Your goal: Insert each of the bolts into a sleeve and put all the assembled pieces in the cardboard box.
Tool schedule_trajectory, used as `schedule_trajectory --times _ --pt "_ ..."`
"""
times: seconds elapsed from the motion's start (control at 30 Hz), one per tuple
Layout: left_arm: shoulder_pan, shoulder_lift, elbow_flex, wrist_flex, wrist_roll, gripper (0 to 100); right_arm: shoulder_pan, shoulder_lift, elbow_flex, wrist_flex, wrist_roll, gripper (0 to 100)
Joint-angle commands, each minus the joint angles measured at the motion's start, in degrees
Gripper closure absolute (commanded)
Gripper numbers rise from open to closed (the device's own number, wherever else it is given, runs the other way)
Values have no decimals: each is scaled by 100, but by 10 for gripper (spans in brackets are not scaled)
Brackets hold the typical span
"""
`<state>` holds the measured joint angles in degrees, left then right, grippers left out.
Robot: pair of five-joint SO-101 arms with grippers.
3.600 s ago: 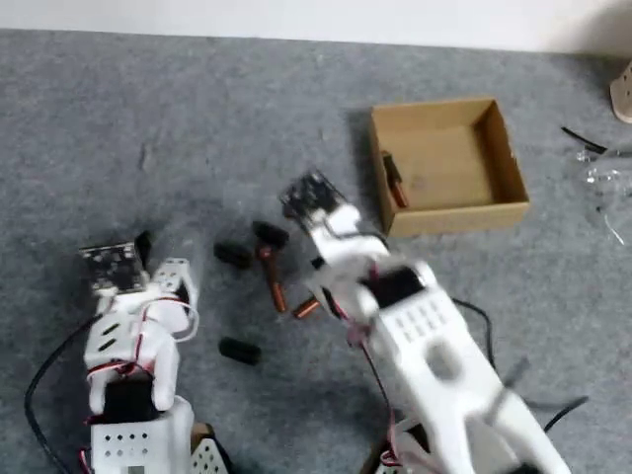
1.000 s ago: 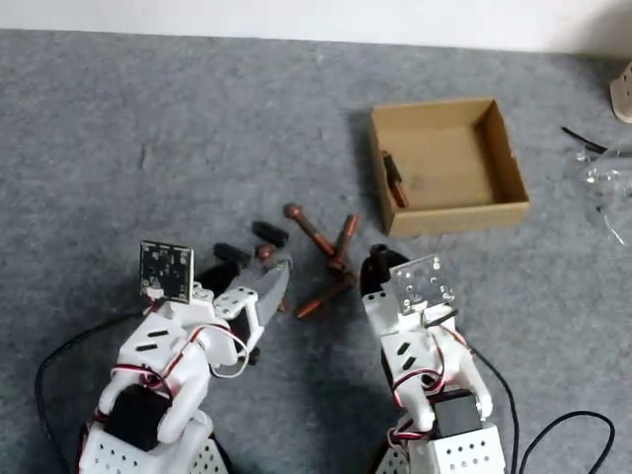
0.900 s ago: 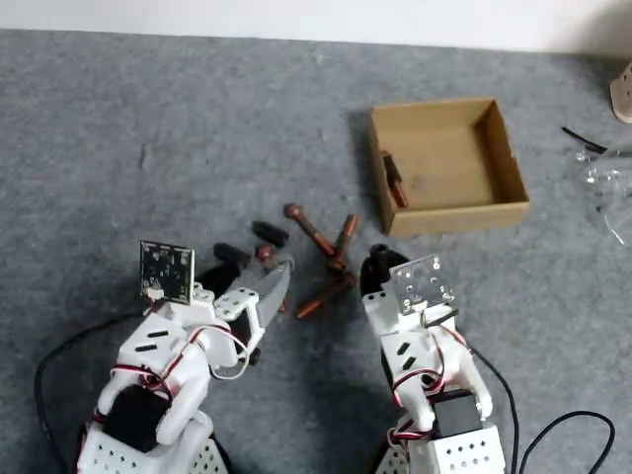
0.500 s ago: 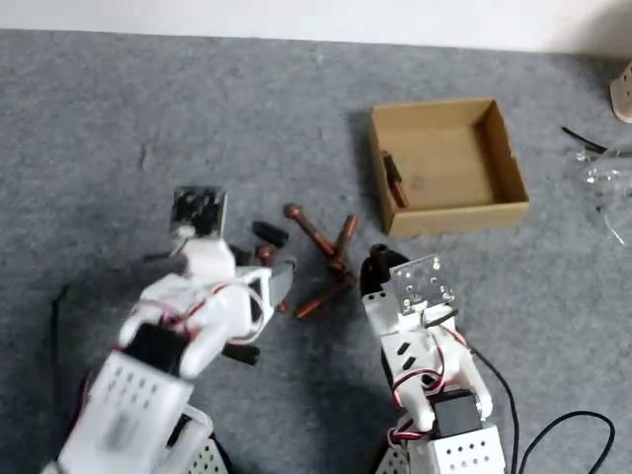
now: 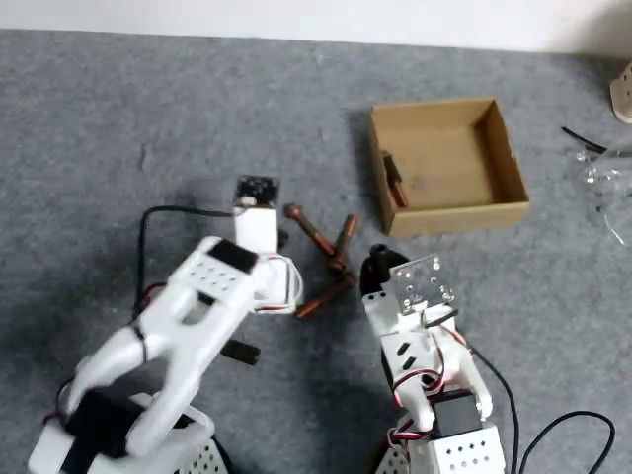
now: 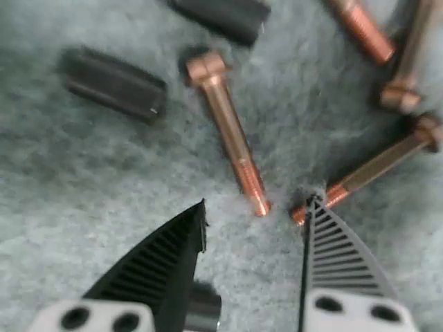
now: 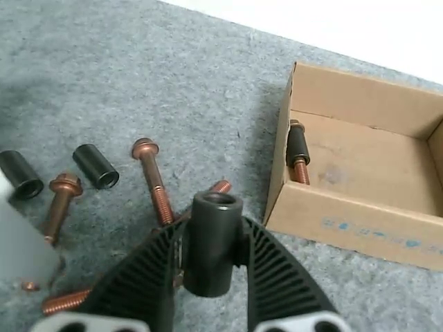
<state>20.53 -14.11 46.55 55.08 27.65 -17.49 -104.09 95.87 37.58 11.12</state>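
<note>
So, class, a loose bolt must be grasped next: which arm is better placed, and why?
Left. Its open left gripper hangs just over a copper bolt, with the threaded tip near the gap between its jaws. The right gripper is shut on a black sleeve, so it likely cannot take a bolt.
</note>
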Motion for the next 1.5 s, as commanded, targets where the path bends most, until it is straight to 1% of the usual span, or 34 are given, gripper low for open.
schedule_trajectory --times 0.0,0.07,0.17,0.3,0.53,0.6,0.73,0.93,1.23,1.27,1.33,1.47 --pt "66 497 -505 -88 53 779 75 -127 514 -215 -18 994" --pt "-119 884 -664 -273 114 783 75 -127 514 -215 -18 994" --pt "-303 1411 -875 -536 484 782 75 -127 514 -215 -18 994" --pt "-295 1824 -1218 -527 492 780 75 -127 514 -215 -18 994" --pt "-338 1868 -1596 -536 492 782 75 -127 514 -215 -18 994" --pt "-347 1868 -1596 -554 484 783 75 -127 514 -215 -18 994" --pt "-593 1877 -1604 -589 510 783 75 -127 514 -215 -18 994" --pt "-910 1895 -1569 -862 519 783 75 -127 514 -215 -18 994" --pt "-1007 1903 -1402 -976 527 784 75 -127 523 -365 -18 994" --pt "-1042 1903 -1393 -949 527 793 75 -127 523 -365 -18 994" --pt "-1138 1903 -1385 -949 519 843 75 -127 523 -365 -18 994" --pt "-1288 2000 -1332 -976 475 994 92 -127 523 -356 -18 994"
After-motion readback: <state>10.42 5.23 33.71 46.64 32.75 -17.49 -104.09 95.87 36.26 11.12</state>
